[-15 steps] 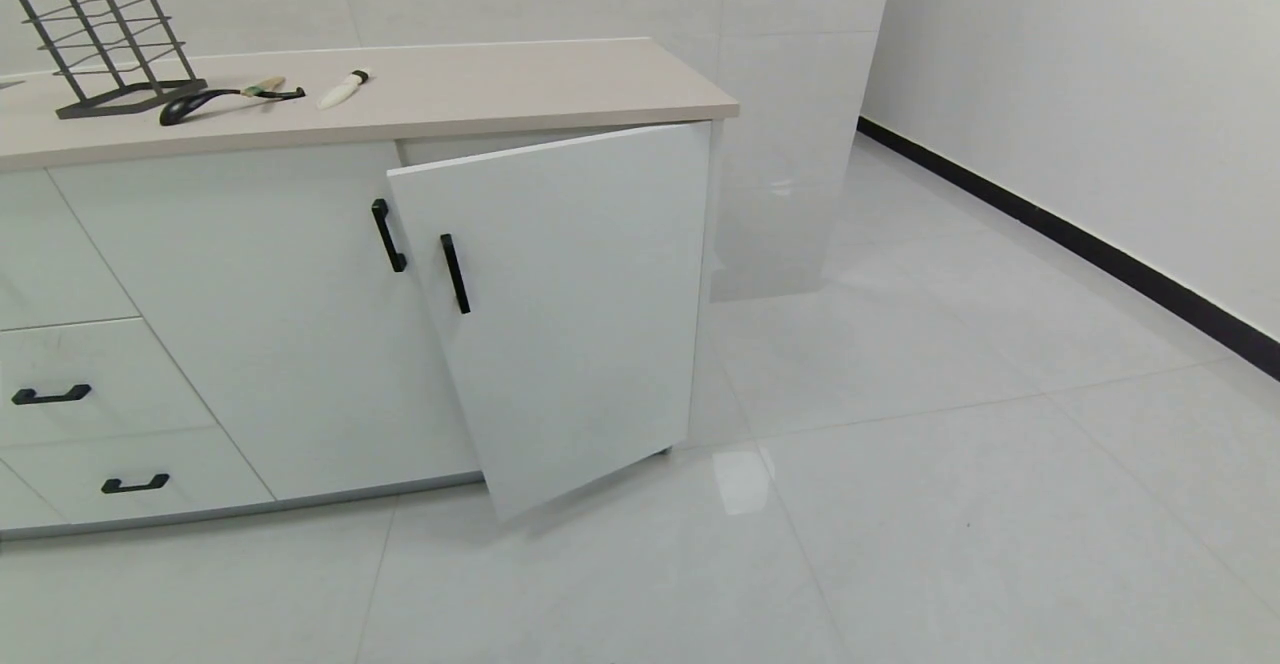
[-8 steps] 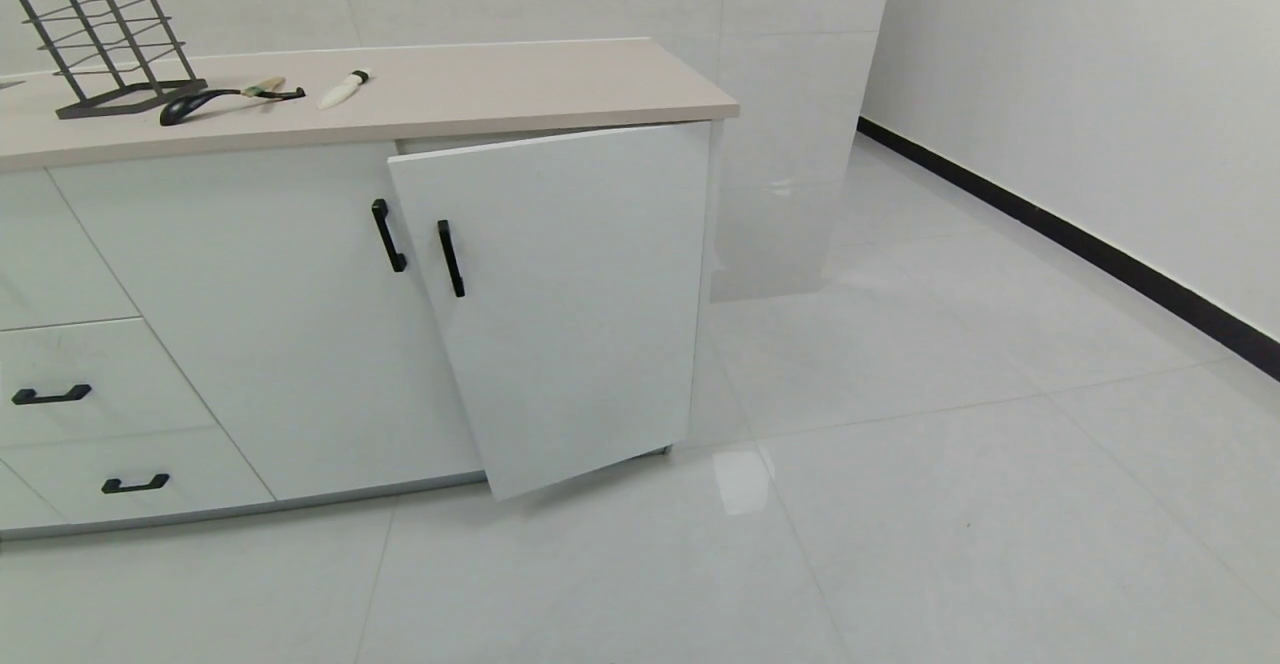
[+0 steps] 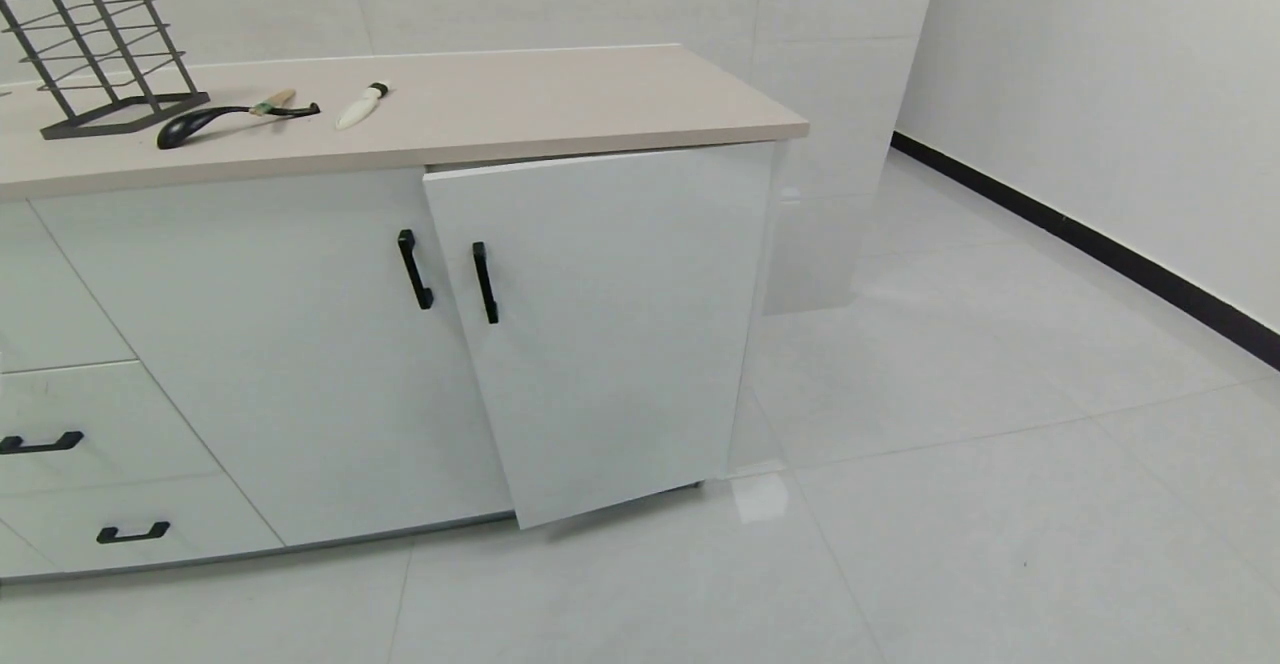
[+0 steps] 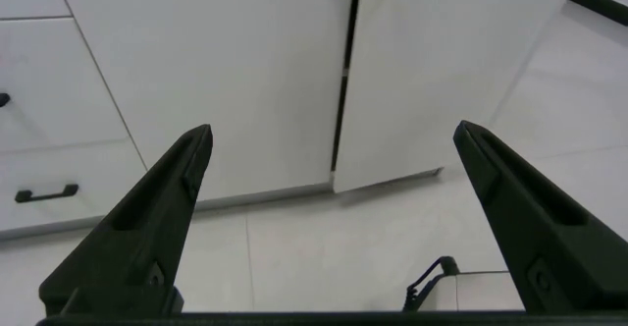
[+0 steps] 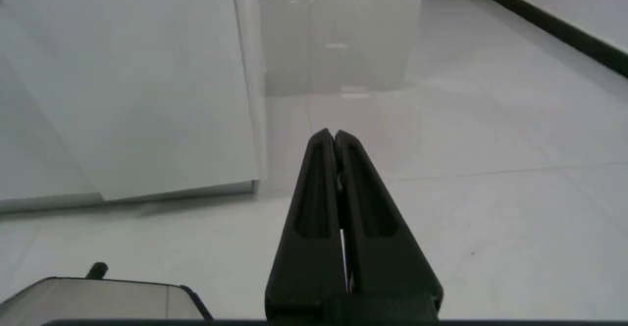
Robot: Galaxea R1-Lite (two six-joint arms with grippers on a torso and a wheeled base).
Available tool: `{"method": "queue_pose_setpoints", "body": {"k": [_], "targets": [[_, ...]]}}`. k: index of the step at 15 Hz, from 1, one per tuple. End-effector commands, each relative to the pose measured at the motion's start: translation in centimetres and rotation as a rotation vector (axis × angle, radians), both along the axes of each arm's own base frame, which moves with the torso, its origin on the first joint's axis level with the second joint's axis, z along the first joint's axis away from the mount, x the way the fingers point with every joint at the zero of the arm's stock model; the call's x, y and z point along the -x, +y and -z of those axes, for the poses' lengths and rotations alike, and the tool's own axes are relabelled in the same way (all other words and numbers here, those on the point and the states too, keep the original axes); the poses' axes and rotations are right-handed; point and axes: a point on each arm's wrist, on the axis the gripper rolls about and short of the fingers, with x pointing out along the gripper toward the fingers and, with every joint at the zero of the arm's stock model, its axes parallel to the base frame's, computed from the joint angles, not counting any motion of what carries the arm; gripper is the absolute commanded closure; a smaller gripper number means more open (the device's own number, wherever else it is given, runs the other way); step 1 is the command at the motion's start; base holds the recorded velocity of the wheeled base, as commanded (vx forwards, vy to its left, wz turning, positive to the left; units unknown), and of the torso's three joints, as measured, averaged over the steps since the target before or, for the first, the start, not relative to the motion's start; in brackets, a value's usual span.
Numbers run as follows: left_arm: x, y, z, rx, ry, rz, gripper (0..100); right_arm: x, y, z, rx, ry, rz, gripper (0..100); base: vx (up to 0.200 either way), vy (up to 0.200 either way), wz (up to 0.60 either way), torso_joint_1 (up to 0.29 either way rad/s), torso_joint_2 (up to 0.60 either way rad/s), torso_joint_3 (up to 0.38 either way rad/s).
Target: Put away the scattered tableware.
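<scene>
Tableware, i.e. black ladle and white-handled utensil, lies on countertop near wire rack, above cabinet door standing ajar; L gripper spread wide w/ nothing between, R gripper pressed together, empty.

No text, label, number or sign can be read in any view. The door, the counter, the spoon and the rack all have plain surfaces with nothing legible on them.
</scene>
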Motion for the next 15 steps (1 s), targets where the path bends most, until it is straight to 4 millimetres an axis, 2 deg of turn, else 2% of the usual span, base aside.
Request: {"method": "queue_pose_setpoints", "body": {"k": [1,3,14,15], "targets": [[-0.01,0.0,-0.01,0.001,0.001,0.001,0,-0.03,-0.06,0.18,-0.014,0.022,0.026,100,0.0,0.2,0.0,0.002,0.0,0.012],[-0.01,0.0,-0.01,0.0,0.001,0.001,0,-0.04,-0.14,0.41,-0.075,0.051,0.059,100,0.0,0.2,0.0,0.005,0.0,0.002],[-0.01,0.0,-0.01,-0.011,0.0,0.001,0,-0.04,-0.14,0.41,-0.078,0.051,0.059,100,0.0,0.2,0.0,0.004,0.0,0.001],[-0.01,0.0,-0.01,-0.01,0.0,0.001,0,-0.04,-0.15,0.41,-0.076,0.051,0.06,100,0.0,0.0,0.6,0.002,0.0,-0.002]]}}
